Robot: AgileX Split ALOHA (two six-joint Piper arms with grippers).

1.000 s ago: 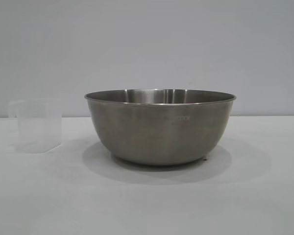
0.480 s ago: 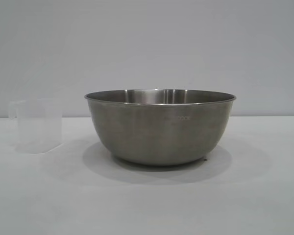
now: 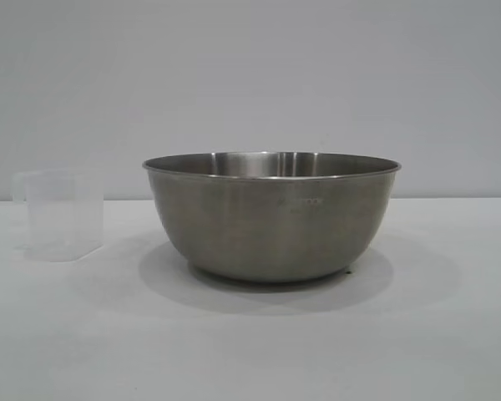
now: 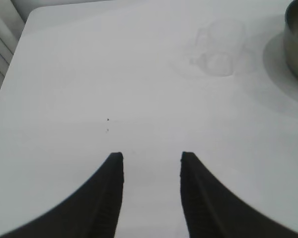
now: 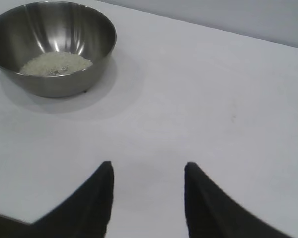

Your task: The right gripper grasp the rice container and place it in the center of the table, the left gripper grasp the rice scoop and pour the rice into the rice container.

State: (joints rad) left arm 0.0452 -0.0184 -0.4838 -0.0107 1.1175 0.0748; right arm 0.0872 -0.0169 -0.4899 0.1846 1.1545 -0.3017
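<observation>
**Rice in the bowl, both claws drawn back**

Rice [image 5: 55, 63], a pale cream heap, lies in the round stainless-steel bowl [image 3: 271, 215] mid-surface, so the pour looks done. Against the earlier frames the bowl has stayed in place. The small translucent plastic scoop [image 3: 60, 215] stands empty-looking near the white surface's [image 3: 250, 342] left edge. Left claw [image 4: 151, 157] and right claw [image 5: 148, 168] hover apart, gaping, holding nothing.
</observation>
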